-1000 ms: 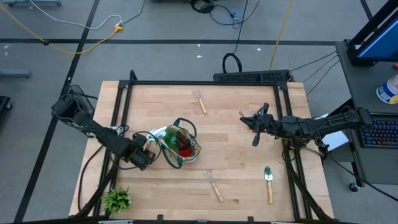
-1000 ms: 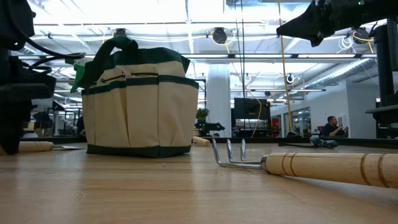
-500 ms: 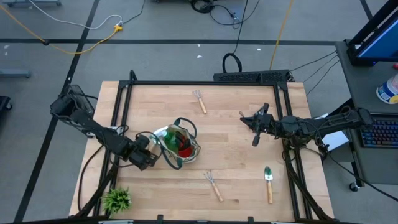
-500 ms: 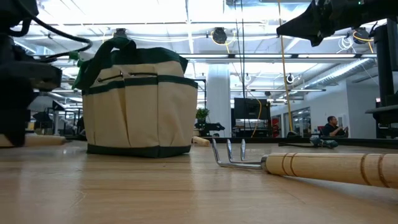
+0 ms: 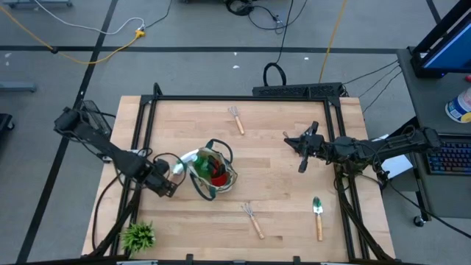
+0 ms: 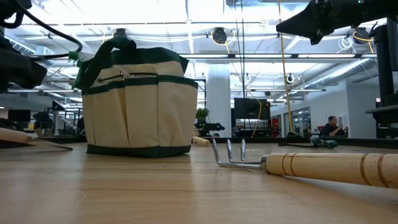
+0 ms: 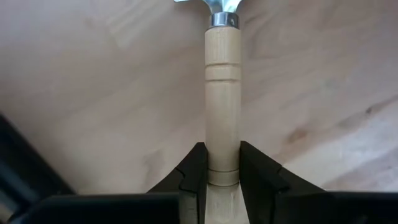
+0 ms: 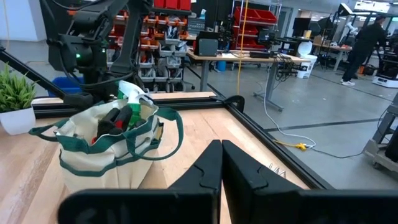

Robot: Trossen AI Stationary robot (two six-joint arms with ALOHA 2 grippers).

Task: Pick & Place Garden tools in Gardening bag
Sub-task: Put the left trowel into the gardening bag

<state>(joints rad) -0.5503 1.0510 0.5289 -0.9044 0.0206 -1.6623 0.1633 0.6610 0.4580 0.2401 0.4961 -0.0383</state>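
Note:
The beige gardening bag with green trim (image 5: 212, 171) stands upright at the table's middle, with a green spray bottle, red gloves and dark tools inside. It also shows in the low view (image 6: 140, 99) and the right wrist view (image 8: 106, 137). My left gripper (image 5: 165, 181) is just left of the bag, shut on a wooden-handled garden tool (image 7: 222, 93). The tool's metal head (image 5: 184, 157) points toward the bag. My right gripper (image 5: 291, 142) hovers shut and empty above the table's right half, and also shows in the low view (image 6: 292, 28). My left gripper pinches the tool's wooden handle near its free end (image 7: 222, 163) between its two fingers. The fingers point down across the handle, and the tool lies beneath the gripper. The handle end (image 6: 13, 135) is raised off the table and tilted. Whether the head touches the table does not show.
A small rake (image 5: 236, 118) lies at the far middle. Another rake (image 5: 252, 219) lies at the near middle and is close in the low view (image 6: 311, 165). A green-bladed trowel (image 5: 318, 217) lies at the near right. A spiky potted plant (image 5: 137, 237) stands at the near left corner.
My left gripper has gone up and a little toward the table's left edge, now shut on the tool. The tool's handle end has risen off the table. The bag and my right arm have kept still.

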